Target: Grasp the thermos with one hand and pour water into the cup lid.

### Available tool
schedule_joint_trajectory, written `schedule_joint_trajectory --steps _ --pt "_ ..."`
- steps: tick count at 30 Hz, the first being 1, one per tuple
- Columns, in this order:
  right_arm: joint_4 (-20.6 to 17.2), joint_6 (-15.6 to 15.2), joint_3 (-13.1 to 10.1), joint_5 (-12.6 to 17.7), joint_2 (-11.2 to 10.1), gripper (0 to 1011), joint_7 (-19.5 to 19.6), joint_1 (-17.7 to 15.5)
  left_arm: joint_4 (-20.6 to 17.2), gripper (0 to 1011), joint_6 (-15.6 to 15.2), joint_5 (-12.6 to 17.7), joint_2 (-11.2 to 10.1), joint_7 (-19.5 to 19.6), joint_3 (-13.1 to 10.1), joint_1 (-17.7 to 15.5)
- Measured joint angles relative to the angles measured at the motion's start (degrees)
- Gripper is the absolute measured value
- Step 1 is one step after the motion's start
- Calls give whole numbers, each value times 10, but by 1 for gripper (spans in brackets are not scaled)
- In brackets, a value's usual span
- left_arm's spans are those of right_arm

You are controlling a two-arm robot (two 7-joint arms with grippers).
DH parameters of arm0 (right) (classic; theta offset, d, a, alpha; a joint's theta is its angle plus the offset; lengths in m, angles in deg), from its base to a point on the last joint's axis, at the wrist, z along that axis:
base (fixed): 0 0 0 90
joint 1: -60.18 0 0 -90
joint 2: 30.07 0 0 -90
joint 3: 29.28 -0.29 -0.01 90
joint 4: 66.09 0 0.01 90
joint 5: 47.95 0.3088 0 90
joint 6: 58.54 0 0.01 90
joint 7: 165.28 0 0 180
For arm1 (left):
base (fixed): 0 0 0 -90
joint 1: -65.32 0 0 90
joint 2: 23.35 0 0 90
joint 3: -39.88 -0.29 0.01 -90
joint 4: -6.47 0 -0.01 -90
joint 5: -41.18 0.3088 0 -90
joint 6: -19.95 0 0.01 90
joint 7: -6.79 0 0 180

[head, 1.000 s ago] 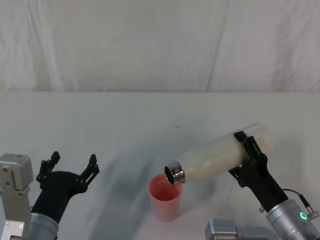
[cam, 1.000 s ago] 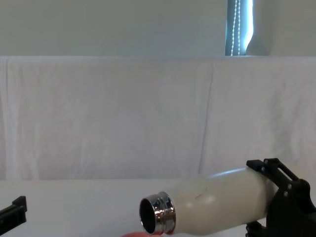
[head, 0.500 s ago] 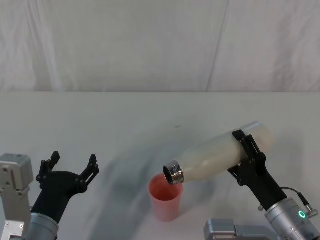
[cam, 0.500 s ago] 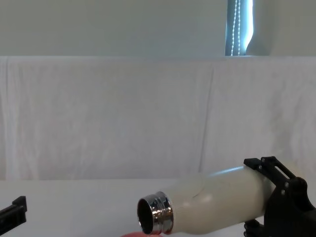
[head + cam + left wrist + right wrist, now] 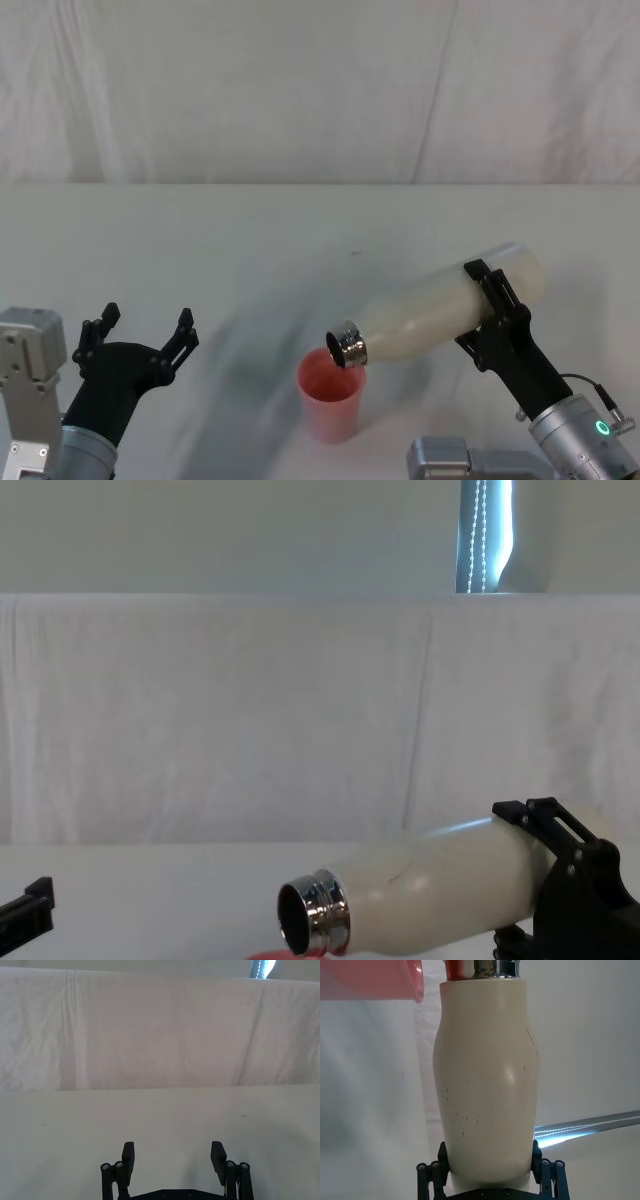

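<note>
The black left gripper point(image 5: 140, 330) hovers low at the near left, jaws spread wide with nothing between them. The small pink-red cup lid point(image 5: 331, 394) stands upright on the white table point(image 5: 250, 240). The black right gripper point(image 5: 492, 305) pinches the tall cream-white thermos point(image 5: 440, 310) near its base, tilted, steel neck just above the lid's rim.

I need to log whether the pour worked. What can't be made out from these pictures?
- Water stream: none discernible between the thermos mouth and the cup lid in the head view.
- Fill level: the lid's inside shows no clear waterline.
- Chest view: the lid is cut off by the bottom edge.
- Right gripper pads: hidden behind the thermos.
</note>
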Motion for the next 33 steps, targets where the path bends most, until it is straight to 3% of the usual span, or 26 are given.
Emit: schedule_joint_trajectory --steps 33 --pt "4 -2 2 -4 -3 960 5 1 0 1001 0 0 0 0 0 0"
